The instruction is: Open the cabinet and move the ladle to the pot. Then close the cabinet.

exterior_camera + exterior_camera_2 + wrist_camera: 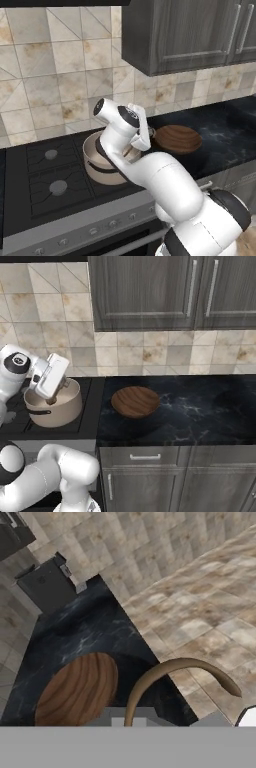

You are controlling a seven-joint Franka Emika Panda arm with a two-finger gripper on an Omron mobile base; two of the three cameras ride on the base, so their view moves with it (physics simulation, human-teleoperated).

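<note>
The cabinet [165, 291] hangs on the wall above the surface [200, 406], its two dark grey-brown, wood-grained doors shut, each with a recessed panel and a long vertical silver bar handle; its top is cut off by the frame in both base views. Below it runs a backsplash [145, 353] of mottled beige stone tiles, some cut on the diagonal. The surface is black marble with pale veins, and on it lies a round wooden board [135, 402] with curved grain, flat and low, just right of the stove [50, 175]. The stove is matt black with two round burners to the left, and on its right side stands the pot [52, 403], round, tan-beige, straight-sided, with a small dark side handle. The arm's white hand hangs over the pot, tilted, with the fingers [51, 400] down at the pot's mouth; in the left base view the arm hides most of the pot and the hand's tip. The fingers are pressed together, and the hand view shows a thin brown curved strip rising from between them, the handle of the ladle [165, 679] (its bowl is hidden below the frame edge, so how it sits in the pot cannot be told). That view also shows the board beside the pot and a dark boxy appliance [47, 587] far along the surface, too blurred to name.
</note>
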